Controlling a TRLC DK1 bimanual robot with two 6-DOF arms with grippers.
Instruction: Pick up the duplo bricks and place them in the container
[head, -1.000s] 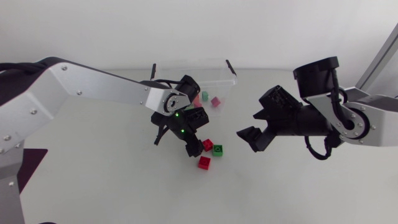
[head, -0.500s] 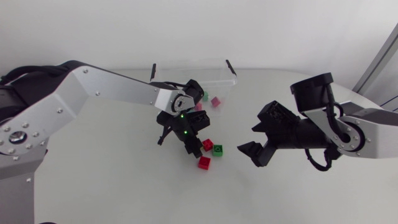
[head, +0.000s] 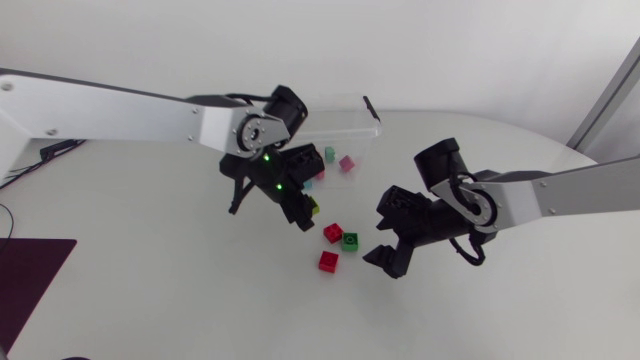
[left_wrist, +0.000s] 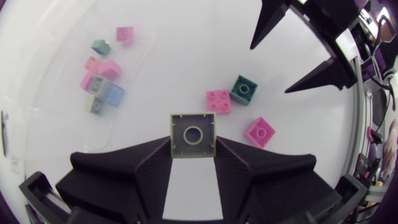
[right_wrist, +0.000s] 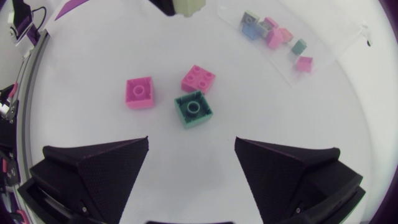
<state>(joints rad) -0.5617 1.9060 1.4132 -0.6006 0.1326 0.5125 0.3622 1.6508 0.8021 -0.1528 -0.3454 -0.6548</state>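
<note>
My left gripper (head: 303, 211) hangs above the table, shut on a pale yellow-green duplo brick (left_wrist: 193, 133), just in front of the clear container (head: 345, 122). The same brick (head: 313, 205) shows at the fingertips in the head view. Three bricks lie on the table: a red one (head: 333, 233), a green one (head: 350, 241) and a second red one (head: 327, 261). My right gripper (head: 386, 232) stands open just right of them. In the right wrist view the green brick (right_wrist: 193, 109) lies ahead of that gripper (right_wrist: 191, 146), with nothing between its fingers.
Several pastel bricks (left_wrist: 101, 84) lie inside the container, pink, blue and grey-green. In the left wrist view the other arm's fingers (left_wrist: 292, 34) point in beyond the loose bricks. Bare white table stretches in front of and to the left of the bricks.
My left gripper has shut on the pale brick and risen with it, away from the loose bricks toward the container. The right arm has swung left, closer to the three bricks.
</note>
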